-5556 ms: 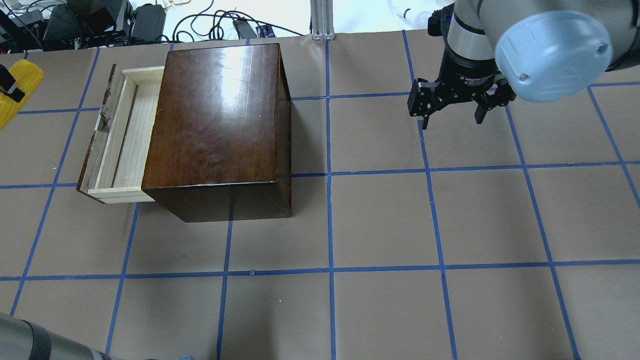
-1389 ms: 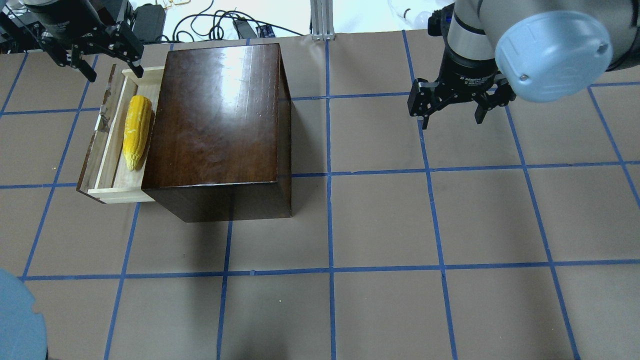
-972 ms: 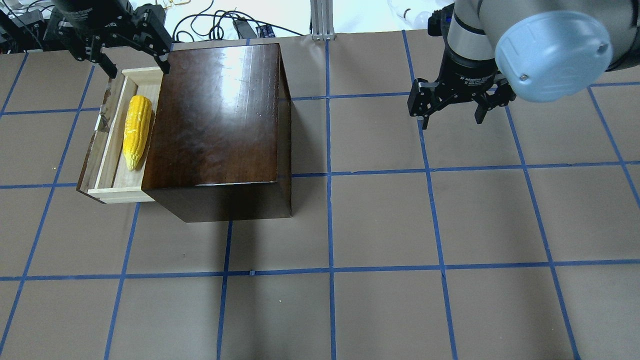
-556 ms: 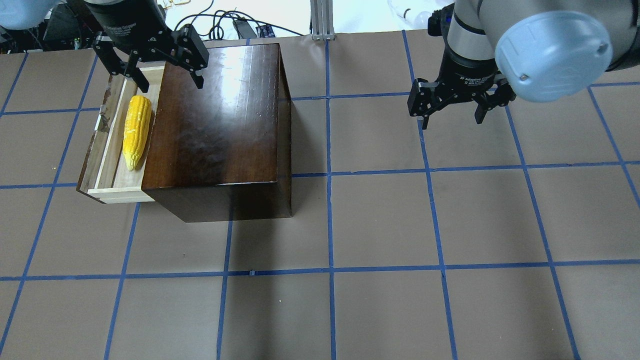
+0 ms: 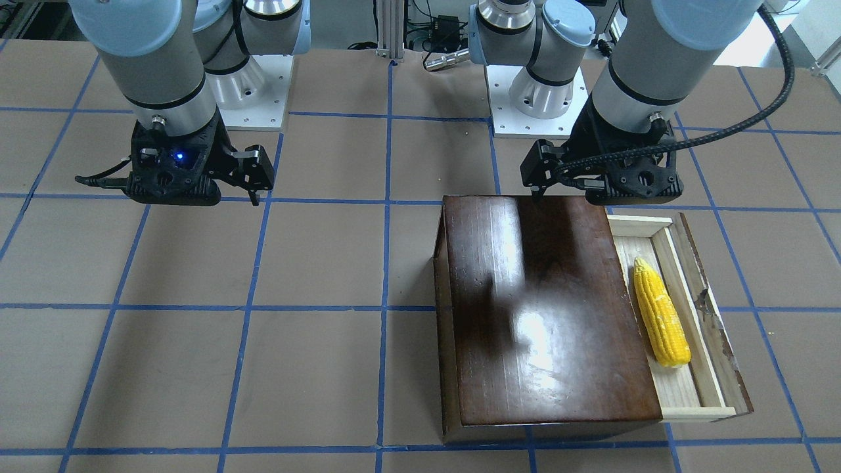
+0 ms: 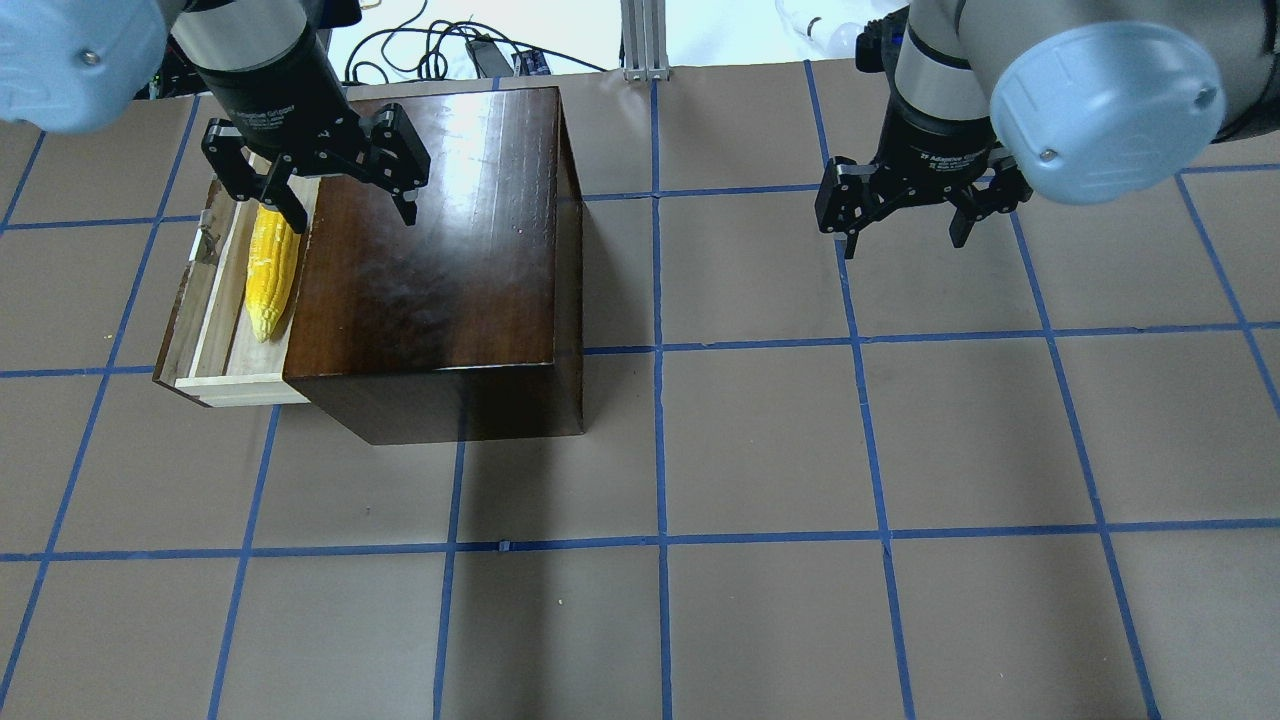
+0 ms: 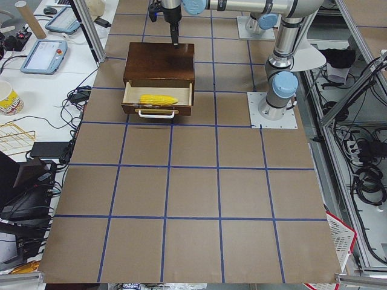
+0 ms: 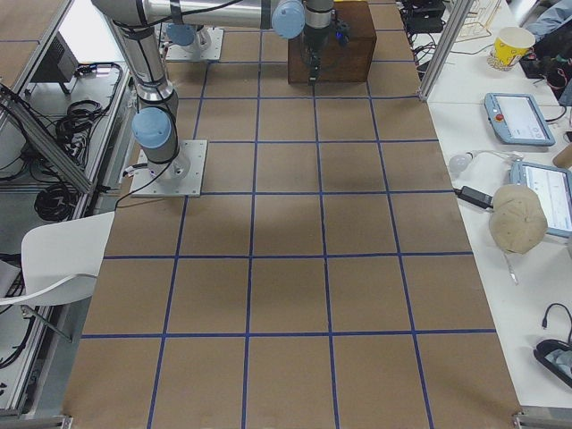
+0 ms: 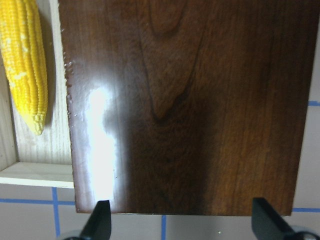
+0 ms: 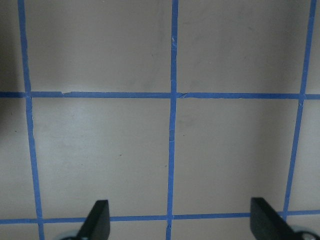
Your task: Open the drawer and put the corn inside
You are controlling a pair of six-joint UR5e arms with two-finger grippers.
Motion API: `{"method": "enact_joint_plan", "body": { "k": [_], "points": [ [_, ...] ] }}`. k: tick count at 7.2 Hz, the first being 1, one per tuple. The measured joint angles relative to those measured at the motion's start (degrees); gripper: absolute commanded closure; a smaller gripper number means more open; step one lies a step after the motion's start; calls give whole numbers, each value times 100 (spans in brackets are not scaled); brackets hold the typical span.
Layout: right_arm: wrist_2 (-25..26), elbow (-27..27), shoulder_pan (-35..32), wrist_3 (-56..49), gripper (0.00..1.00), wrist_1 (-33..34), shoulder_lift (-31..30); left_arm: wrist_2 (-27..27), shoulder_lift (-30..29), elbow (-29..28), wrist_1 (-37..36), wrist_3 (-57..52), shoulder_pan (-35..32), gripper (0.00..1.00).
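Hovers with left gripper (image 6: 352, 218) spread empty over box (image 6: 440, 270), corn (image 6: 268, 282) in open drawer (image 6: 208, 300) alongside, right gripper (image 6: 905, 243) likewise spread over table (image 6: 760, 440).

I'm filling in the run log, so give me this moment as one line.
drawer: open | corn: lying inside drawer | left gripper: open, empty, above box | right gripper: open, empty, away from box

My left gripper (image 6: 354, 222) hung pointing straight down, jaws spread wide with nothing between them. My right gripper (image 6: 903, 245) hung likewise, well apart, jaws wide.
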State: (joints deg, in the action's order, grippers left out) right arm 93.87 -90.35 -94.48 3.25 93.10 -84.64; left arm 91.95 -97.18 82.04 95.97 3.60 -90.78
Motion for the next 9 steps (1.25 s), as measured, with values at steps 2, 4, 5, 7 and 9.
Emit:
{"method": "enact_joint_plan", "body": {
  "k": [2, 4, 5, 7, 9],
  "points": [
    [0, 0, 0, 0, 0, 5, 0, 76, 55, 98, -53, -3, -1, 0],
    [0, 0, 0, 0, 0, 1, 0, 63, 45, 131, -94, 11, -1, 0],
    [0, 0, 0, 0, 0, -2, 0, 61, 41, 143, -111, 18, -1, 0],
    [0, 0, 0, 0, 0, -2, 0, 60, 35, 146, -183, 27, 4, 0],
    [0, 0, 0, 0, 0, 1, 0, 52, -12, 147, -286, -18, -10, 0]
  ]
}}
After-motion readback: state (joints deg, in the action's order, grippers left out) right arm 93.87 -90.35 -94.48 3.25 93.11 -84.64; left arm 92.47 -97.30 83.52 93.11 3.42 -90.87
